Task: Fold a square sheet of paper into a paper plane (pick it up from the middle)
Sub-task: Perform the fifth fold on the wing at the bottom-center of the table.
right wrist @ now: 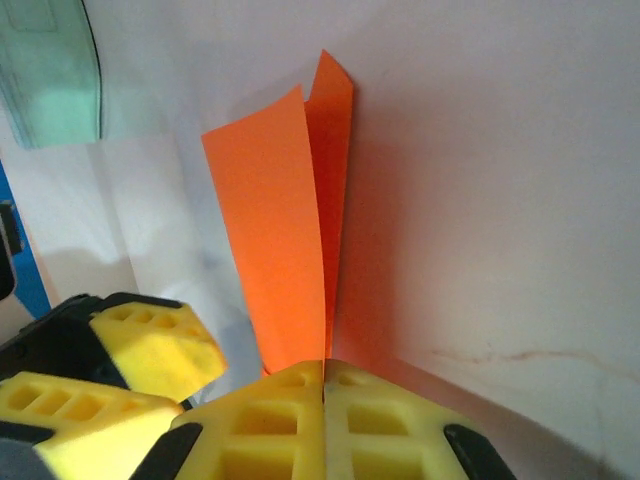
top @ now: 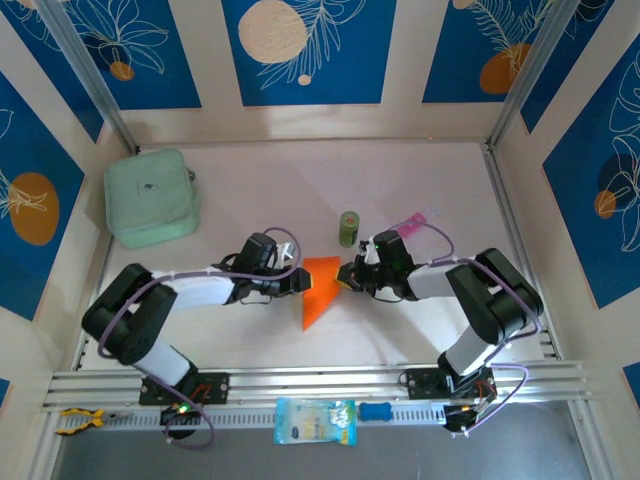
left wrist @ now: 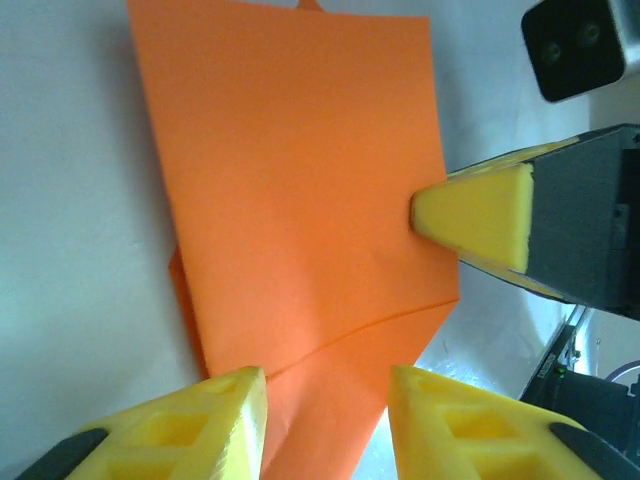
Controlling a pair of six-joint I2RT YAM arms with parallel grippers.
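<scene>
stage: early, we judge | paper (top: 320, 292) part-folded, no plane yet | right end effector (right wrist: 323, 385) clamped on paper's edge | left end effector (left wrist: 325, 410) apart at paper's opposite edge

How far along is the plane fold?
Done: the paper is creased into a layered, pointed shape. In hand: the right end effector pinches its edge, the left end effector stands open at its corner. Remaining: wing folds; no slim dart yet.
</scene>
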